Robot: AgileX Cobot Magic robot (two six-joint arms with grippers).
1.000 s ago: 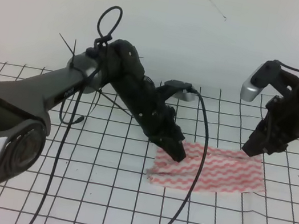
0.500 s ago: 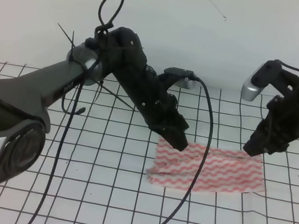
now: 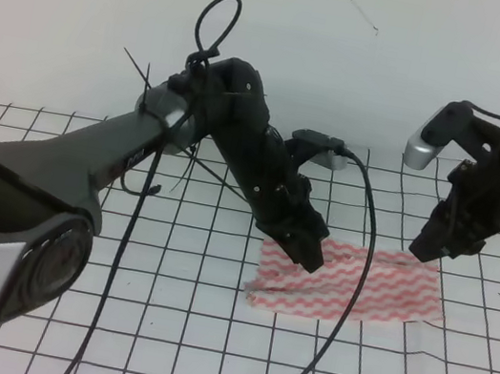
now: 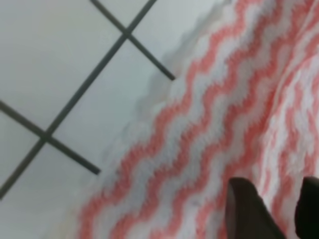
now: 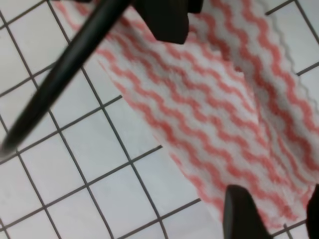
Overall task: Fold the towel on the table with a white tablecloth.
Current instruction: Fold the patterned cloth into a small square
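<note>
The towel (image 3: 377, 289), white with pink-red wavy stripes, lies flat but rumpled on the white tablecloth (image 3: 158, 326) that covers the table, right of centre. My left gripper (image 3: 310, 254) sits low over the towel's upper left corner. In the left wrist view its dark fingertips (image 4: 245, 211) stand apart over the striped towel (image 4: 199, 149), nothing between them. My right gripper (image 3: 423, 247) hovers at the towel's upper right corner, open. Its fingertips (image 5: 243, 214) show above the towel (image 5: 209, 114) edge.
A black cable (image 3: 359, 264) from the left arm hangs across the towel and down to the front edge. The left arm's black links (image 3: 263, 170) stretch from the left over the grid. A white wall (image 3: 350, 59) stands behind the table.
The left arm has swung a little to the right and its gripper has come back down onto the towel's upper left corner. The right arm and the towel have not moved.
</note>
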